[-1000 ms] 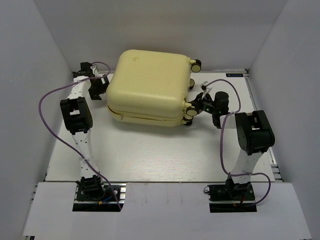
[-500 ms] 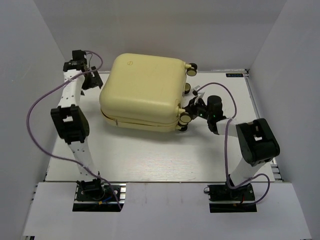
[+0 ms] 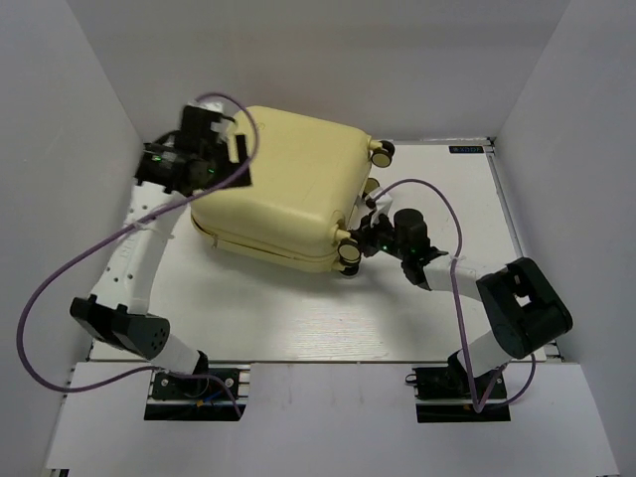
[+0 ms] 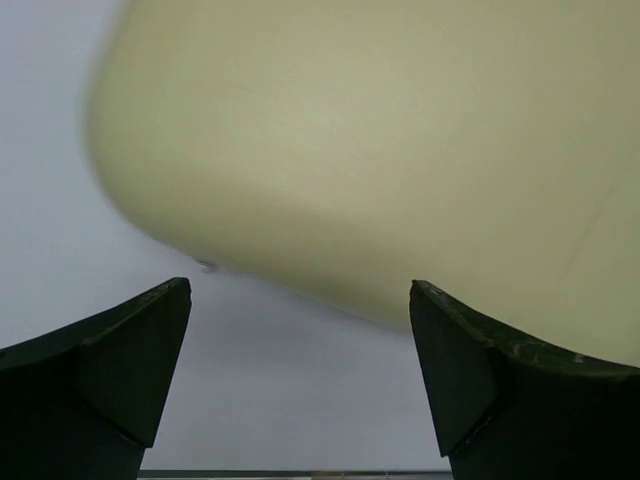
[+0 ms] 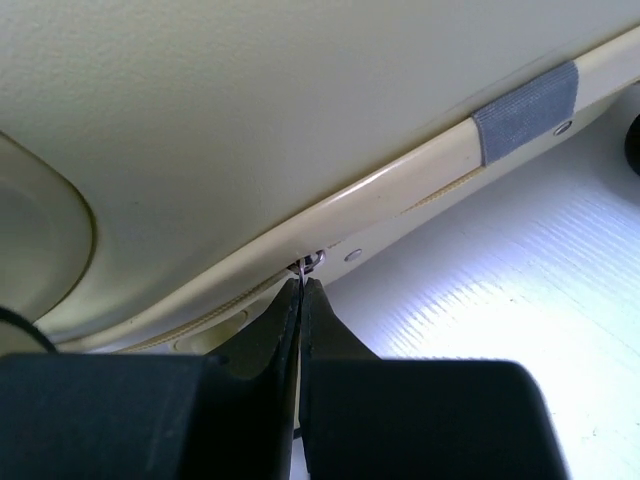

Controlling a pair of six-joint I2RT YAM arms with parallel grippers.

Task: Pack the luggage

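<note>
Luggage lies closed just left of centre on the counter, my right tool pinching its zipper pull, left tool wide, zipping likely unfinished.

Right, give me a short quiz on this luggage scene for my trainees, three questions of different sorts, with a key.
1. True or false: the luggage lies open on the table.
2. Pick one. The left pincer is: A) open and holding nothing; B) shut on a wheel; C) out of every view.
3. Fill the gap: the right pincer is shut on what looks like a thin metal zip pull at the luggage's ____.

Key
1. False: both shells are closed together.
2. A
3. seam
</note>
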